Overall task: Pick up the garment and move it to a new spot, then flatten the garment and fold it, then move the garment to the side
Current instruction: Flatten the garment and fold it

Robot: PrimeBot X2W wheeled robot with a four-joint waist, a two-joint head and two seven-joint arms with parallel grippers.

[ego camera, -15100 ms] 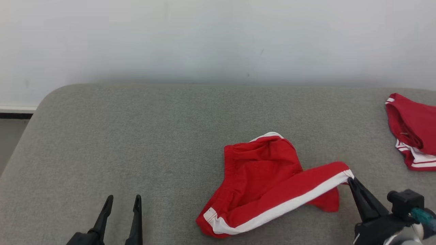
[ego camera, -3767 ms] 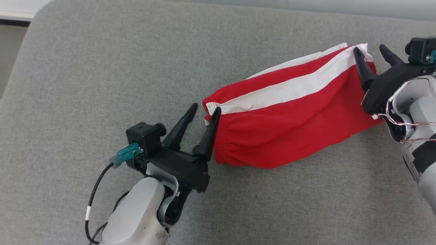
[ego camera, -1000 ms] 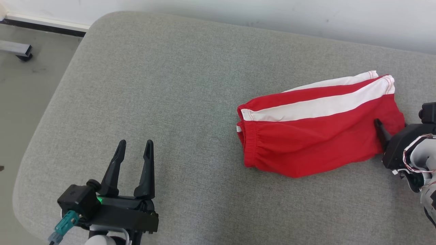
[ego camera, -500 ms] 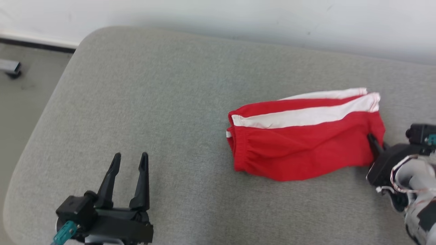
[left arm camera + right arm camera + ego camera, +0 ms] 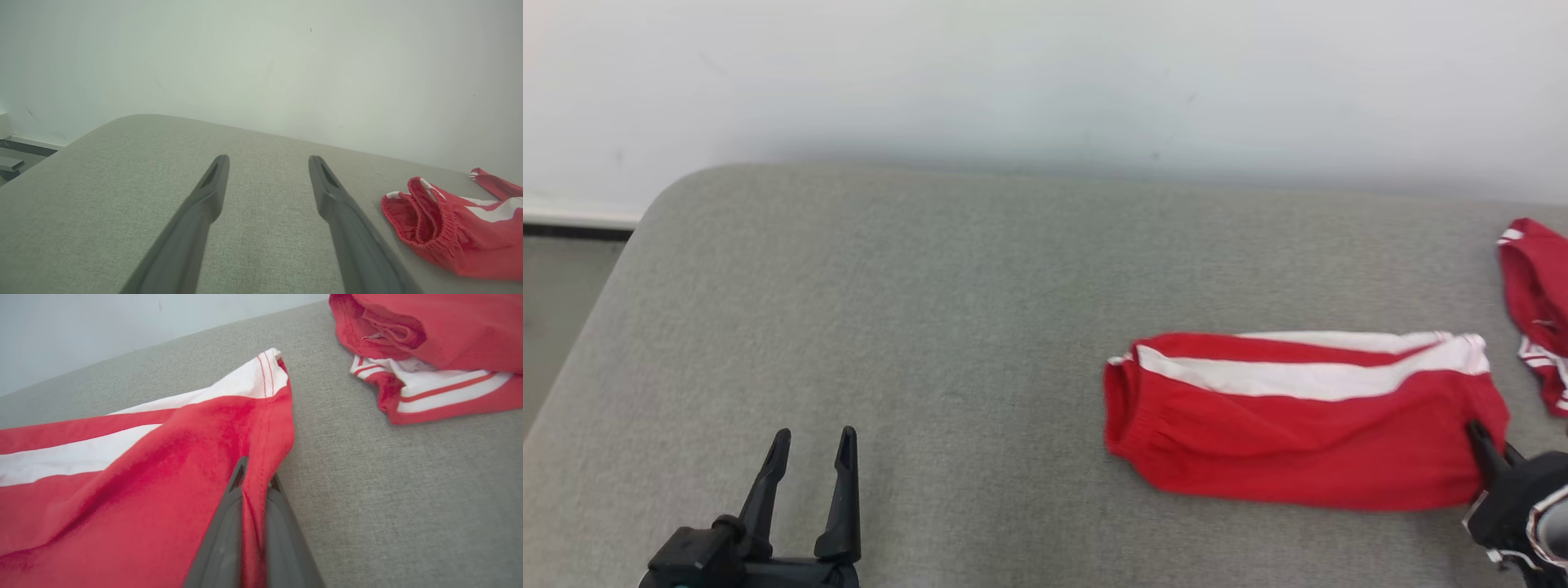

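Garment (image 5: 1298, 425): red shorts with a white side stripe, caught at the leg-hem end by the right gripper (image 5: 255, 484). The gripper is clenched, and a ridge of red cloth beside the hem seam is pinched between its two fingers. The hold is low and at the very edge. I judge this is meant to draw the whole piece along by one end, or to carry that end over toward the waistband. Which of the two cannot be told.

Beyond the grip, the shorts lie lengthwise and fairly flat on the right half of the grey padded surface (image 5: 890, 327). The legs appear stacked, and the elastic waistband faces the centre.

A second red garment (image 5: 1539, 302) sits bunched just past the held hem, not touching it. Any pull to the right risks running into it.

The left gripper (image 5: 809, 445) rests low at the near left with its fingers spread and empty, well apart from the shorts. I judge it is parked clear of the work.
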